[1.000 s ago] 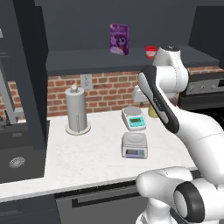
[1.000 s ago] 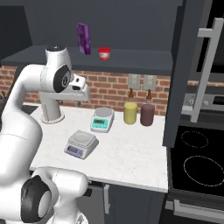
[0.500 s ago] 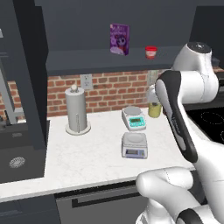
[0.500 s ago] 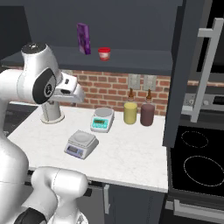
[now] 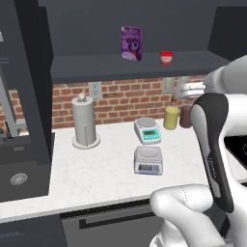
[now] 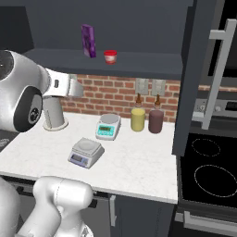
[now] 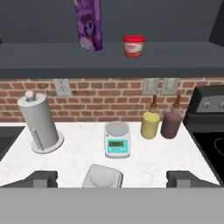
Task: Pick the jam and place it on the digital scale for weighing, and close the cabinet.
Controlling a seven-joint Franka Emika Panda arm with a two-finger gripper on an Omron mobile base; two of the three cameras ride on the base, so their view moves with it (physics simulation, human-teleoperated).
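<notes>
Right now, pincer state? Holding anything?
Pincer: open, fingertips spread wide, holding nothing. Jam sits on the cabinet shelf.

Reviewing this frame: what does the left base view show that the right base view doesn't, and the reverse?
Left base view alone: the sink drain at lower left and the wall outlet. Right base view alone: the cabinet door's silver bar handle. Shared: the jam on the shelf near the purple box, with the digital scale and white scale on the counter.
</notes>
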